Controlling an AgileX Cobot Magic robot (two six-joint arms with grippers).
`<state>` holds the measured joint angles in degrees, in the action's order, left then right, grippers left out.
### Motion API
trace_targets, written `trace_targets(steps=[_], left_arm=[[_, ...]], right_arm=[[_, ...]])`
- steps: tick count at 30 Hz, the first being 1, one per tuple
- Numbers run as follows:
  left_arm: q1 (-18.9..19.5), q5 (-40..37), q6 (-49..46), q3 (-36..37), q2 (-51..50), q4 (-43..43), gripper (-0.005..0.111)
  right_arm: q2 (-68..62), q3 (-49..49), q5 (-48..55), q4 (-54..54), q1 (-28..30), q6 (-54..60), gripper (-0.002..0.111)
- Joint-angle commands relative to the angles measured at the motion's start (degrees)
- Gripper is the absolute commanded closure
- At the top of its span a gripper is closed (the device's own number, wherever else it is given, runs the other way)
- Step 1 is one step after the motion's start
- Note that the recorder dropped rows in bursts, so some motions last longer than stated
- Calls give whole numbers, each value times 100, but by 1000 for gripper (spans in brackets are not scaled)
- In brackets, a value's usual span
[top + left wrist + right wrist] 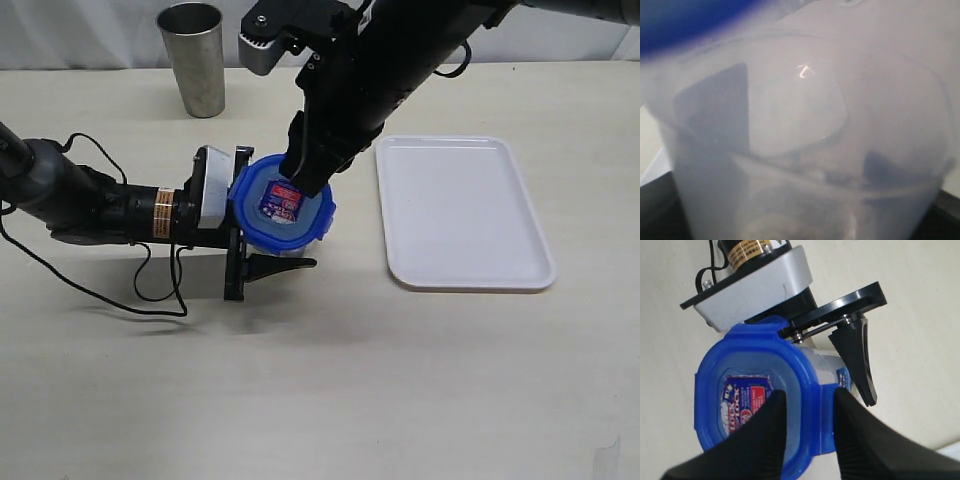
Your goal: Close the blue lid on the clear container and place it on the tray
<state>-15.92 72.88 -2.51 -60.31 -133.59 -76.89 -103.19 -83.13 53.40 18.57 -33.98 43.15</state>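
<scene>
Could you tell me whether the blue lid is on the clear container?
On: the blue lid covers the mouth of the clear container; whether its tabs have snapped shut cannot be told.

Centre's blocked: R arm slants down from the back, right gripper astride the rim of the blue lid, so no way in from above. L arm lies low across the left side w/ loose cable looped in front. Steel cup stands back-left, well apart. The tray is bare, open from front & right. Gap btwn lid & tray is narrow. Front of table is free.
</scene>
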Motion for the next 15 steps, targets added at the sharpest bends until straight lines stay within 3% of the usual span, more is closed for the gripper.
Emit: trace_targets(steps=[1, 15], left_arm=[[-10, -291, 124, -1, -7, 43, 107], [-10, -291, 455, -1, -7, 89, 107]], right_arm=[[-555, 149, 442, -191, -18, 69, 83], [-1166, 149, 1067, 137, -18, 242, 83]])
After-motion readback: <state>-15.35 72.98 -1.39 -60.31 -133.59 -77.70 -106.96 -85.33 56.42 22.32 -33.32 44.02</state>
